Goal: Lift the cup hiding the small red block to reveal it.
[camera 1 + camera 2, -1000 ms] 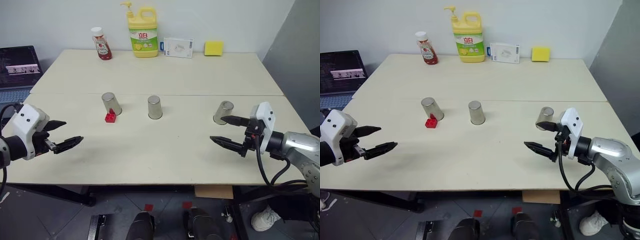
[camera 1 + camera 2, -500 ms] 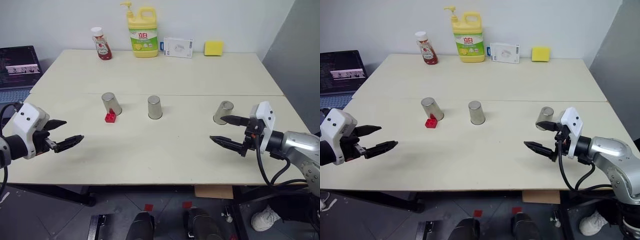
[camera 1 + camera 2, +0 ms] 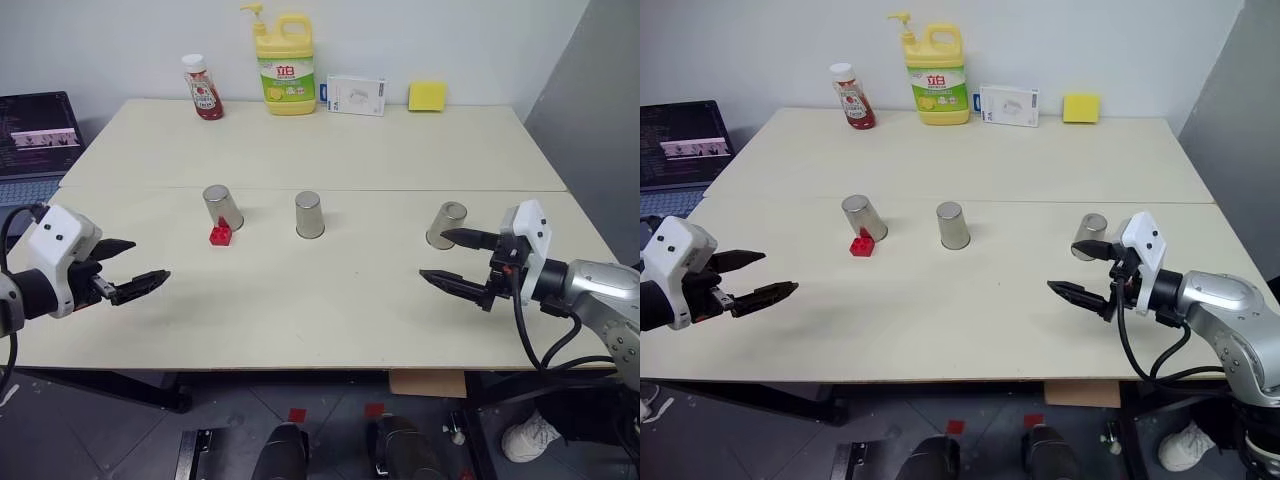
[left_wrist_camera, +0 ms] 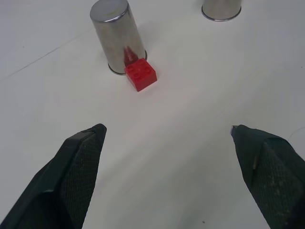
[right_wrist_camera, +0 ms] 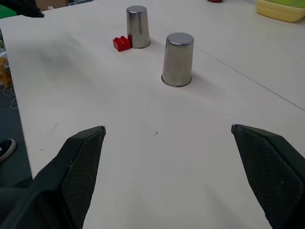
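Over the near table edge both the left gripper [image 3: 133,269] and right gripper [image 3: 450,262] hung wide open, empty. Beyond, the small red block [image 3: 221,234] sat exposed, studs up, touching the upright inverted cup [image 3: 221,206], mouth down.

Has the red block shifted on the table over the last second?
No. The small red block sits in the open, against the base of the leftmost cup, exactly as before.

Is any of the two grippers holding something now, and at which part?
Nothing is held. The left gripper and the right gripper both hover over the table with jaws open and empty.
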Tool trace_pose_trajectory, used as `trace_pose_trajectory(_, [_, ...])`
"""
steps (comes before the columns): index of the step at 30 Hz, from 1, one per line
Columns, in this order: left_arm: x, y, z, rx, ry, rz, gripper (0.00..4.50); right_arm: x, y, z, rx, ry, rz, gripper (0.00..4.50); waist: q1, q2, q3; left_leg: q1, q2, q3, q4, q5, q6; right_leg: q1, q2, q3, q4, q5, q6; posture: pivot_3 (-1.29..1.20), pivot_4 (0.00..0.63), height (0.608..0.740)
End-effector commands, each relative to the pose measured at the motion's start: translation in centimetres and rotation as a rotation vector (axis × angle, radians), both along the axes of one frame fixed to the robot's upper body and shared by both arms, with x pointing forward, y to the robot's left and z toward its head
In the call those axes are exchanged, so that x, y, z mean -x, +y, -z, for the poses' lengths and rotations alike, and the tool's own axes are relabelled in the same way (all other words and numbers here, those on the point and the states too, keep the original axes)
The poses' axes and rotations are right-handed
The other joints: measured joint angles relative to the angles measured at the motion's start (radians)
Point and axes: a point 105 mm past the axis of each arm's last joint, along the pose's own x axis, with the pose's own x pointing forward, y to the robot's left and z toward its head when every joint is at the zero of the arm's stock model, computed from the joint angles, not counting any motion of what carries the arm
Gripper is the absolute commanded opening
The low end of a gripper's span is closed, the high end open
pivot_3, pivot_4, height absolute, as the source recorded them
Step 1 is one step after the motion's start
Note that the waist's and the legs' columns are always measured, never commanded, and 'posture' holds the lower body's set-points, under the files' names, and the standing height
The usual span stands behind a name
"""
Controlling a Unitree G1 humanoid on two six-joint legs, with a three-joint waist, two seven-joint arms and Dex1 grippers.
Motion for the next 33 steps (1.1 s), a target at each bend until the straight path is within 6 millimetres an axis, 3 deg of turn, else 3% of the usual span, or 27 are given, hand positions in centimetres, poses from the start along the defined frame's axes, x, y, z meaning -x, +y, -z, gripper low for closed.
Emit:
trace_pose_trajectory(1, [0.25,-0.11,-1.43,-0.005,-0.042,0.014,4.46,0.29,-0.85,-1.35,-0.005,-0.027,-0.001,4.50,0.000,0.000,0.000,0.000,0.000,0.000,0.000,0.000,0.000,0.000,0.000,0.000,0.000,0.000,0.000,0.00,0.150,0.740])
trace_pose_trajectory(33, [0.08,-0.41,-1.33,0.012,-0.036,0.019,4.46,0.33,-0.98,-1.45,-0.003,-0.029,0.001,4.50,0.000,0.000,0.000,0.000,0.000,0.000,0.000,0.000,0.000,0.000,0.000,0.000,0.000,0.000,0.000,0.00,0.150,0.740])
